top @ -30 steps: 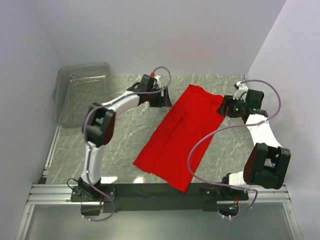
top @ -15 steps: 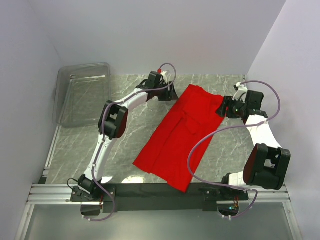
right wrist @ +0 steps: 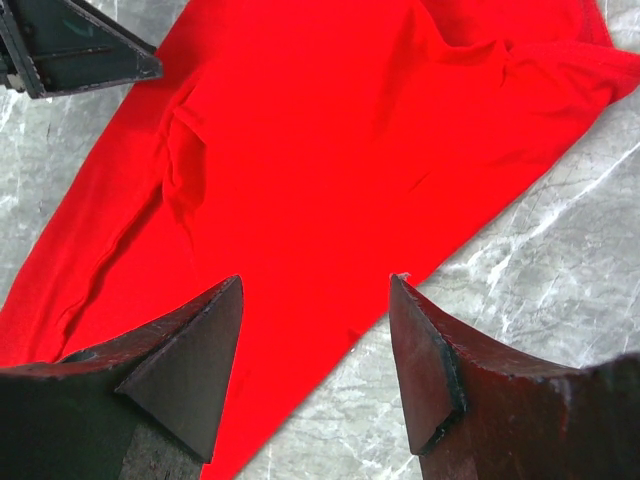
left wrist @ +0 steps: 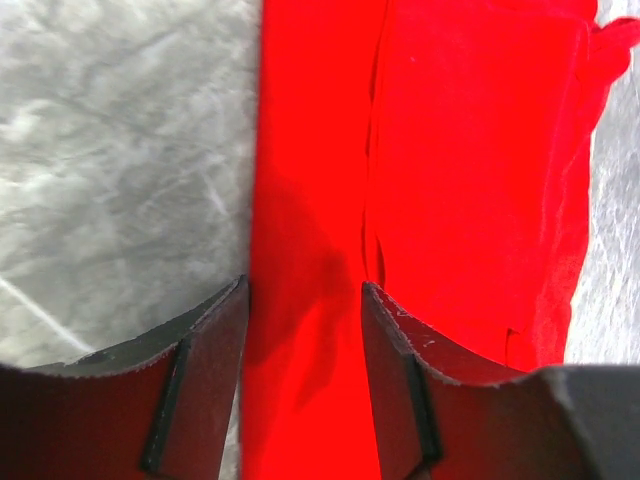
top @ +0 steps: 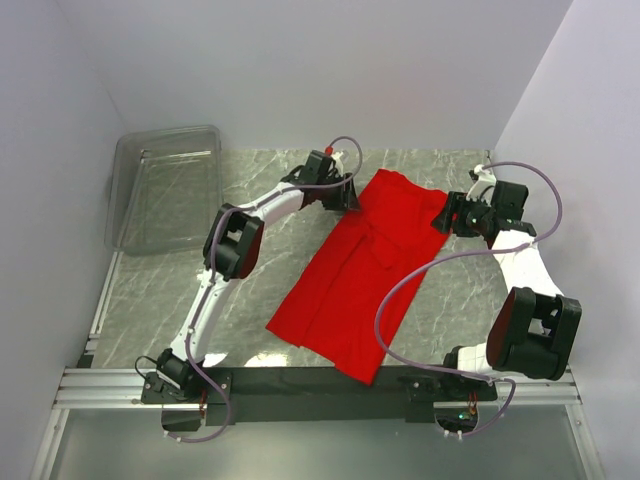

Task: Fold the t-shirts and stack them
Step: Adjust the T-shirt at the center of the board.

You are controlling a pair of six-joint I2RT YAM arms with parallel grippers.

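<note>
The left gripper (top: 348,194) has swung right across the table (top: 140,300) since a second ago. It now sits at the far left edge of the shirt (top: 360,270), jaws apart with that edge lying between them. The right gripper (top: 444,216) has not moved and is poised over the shirt's far right edge, jaws apart, holding nothing. The shirt, folded lengthwise, lies unchanged diagonally mid-table.

matt red cloth t-shirt (top: 360,265), polished marble table (top: 272,262)

Both arms (top: 520,262) are white-shelled with black joints (top: 232,243), looping lavender cables (top: 378,318) and dark wedge-shaped pincer fingers (right wrist: 190,370).
</note>
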